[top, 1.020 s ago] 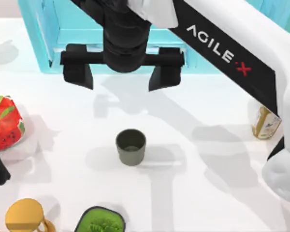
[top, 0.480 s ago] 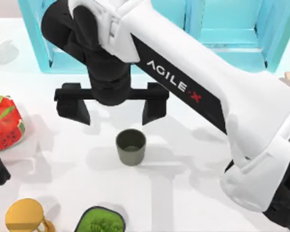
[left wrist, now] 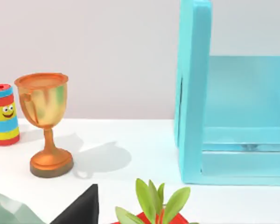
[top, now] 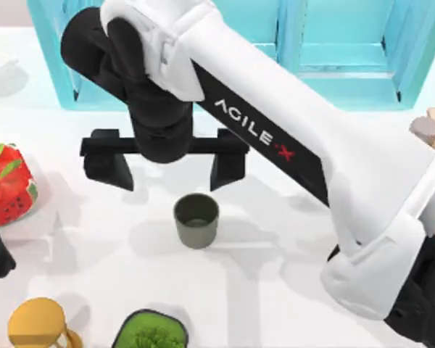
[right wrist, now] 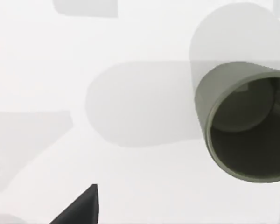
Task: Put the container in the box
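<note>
White table [top: 290, 239], blue box [top: 333, 65] at its far edge. One container [top: 196, 220] stood upright mid-table, outside the box. Right gripper [top: 164, 168] hovered just beyond it, fingers spread wide, holding nothing. Left wrist view alone showed one orange goblet [left wrist: 45, 122] and one striped can [left wrist: 3, 114]. Left gripper: state indeterminate.

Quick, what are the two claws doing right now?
Right claw: open, holding nothing, just behind the cup.
Left claw: cannot be told; that arm sits at the table's left edge.
</note>
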